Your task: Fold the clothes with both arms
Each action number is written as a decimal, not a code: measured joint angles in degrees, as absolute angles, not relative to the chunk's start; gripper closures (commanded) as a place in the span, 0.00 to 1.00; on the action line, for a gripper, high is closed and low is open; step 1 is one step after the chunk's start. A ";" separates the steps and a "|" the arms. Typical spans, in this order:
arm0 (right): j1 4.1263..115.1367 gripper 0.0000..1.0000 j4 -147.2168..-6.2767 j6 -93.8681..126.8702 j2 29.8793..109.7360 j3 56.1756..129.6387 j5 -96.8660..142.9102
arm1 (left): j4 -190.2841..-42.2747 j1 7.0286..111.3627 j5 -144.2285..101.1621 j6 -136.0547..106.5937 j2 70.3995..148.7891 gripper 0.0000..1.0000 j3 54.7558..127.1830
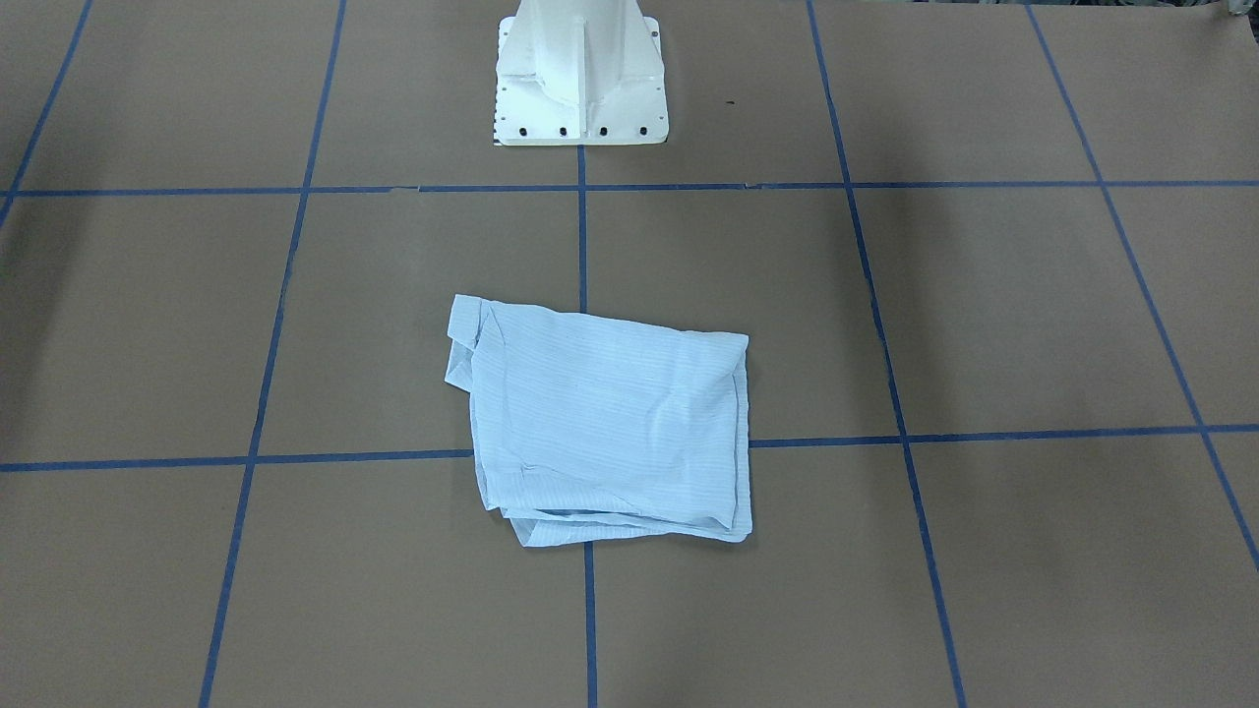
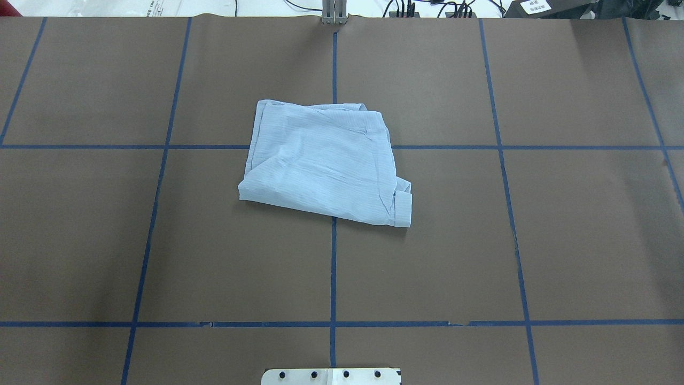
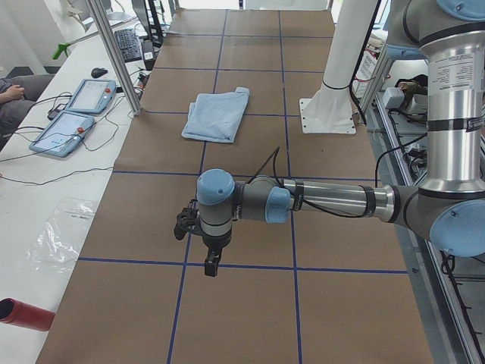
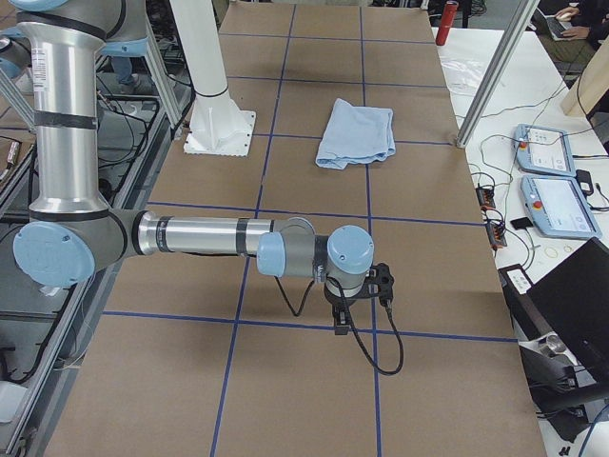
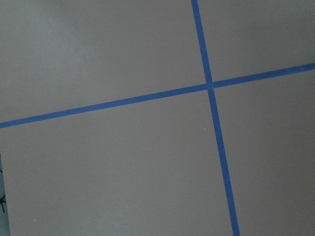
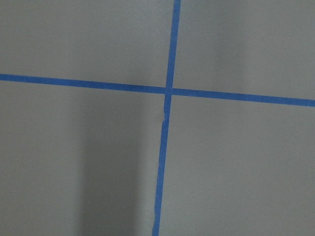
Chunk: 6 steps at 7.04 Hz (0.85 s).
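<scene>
Pale-blue striped shirt [image 1: 605, 413] folded flat | left end effector [image 3: 209, 265], right end effector [image 4: 340, 322]: empty, open or closed unclear

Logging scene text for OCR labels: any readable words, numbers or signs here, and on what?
None can be read.
White label on the black box: too small.
Sticker on the left arm, upright tube: blurred.
Pendant screens: too small.
Shirt: no print shows.
</scene>
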State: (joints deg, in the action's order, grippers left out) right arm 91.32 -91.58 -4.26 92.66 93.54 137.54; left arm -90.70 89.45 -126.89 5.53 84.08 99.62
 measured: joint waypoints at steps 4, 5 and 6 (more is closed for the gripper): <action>93.07 0.00 -92.12 -0.63 92.97 93.78 140.66 | -89.36 89.47 -130.94 5.64 83.77 0.00 99.12; 93.19 0.00 -92.06 -0.51 92.98 93.85 140.72 | -89.52 89.47 -131.07 5.68 83.56 0.00 98.72; 93.25 0.00 -91.97 -0.49 92.98 93.88 140.67 | -89.74 89.47 -131.09 5.70 83.30 0.00 98.24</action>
